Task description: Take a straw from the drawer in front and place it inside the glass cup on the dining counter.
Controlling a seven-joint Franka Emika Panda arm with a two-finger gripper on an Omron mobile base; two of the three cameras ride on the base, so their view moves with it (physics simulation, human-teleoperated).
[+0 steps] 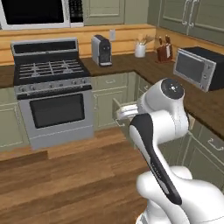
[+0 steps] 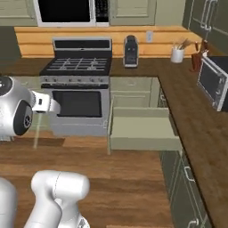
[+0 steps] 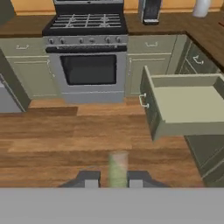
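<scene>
My gripper (image 3: 111, 179) is shut on the straw (image 3: 117, 167), a thin pale stick standing up between the two dark fingertips. From the right base view the straw (image 2: 37, 132) hangs down from the gripper (image 2: 41, 111), above the wooden floor and left of the drawer. The drawer (image 2: 141, 130) stands pulled open, its pale greenish inside bare. In the hand view the drawer (image 3: 188, 106) lies off to the right, with its silver handle on the front panel. The glass cup and the dining counter are out of view.
A steel stove (image 2: 80, 95) stands ahead against the back wall. On the dark worktop are a coffee machine (image 2: 130, 51), a white crock of utensils (image 2: 177, 54) and a toaster oven (image 1: 199, 68). Wooden floor (image 3: 65, 135) stretches between me and the stove.
</scene>
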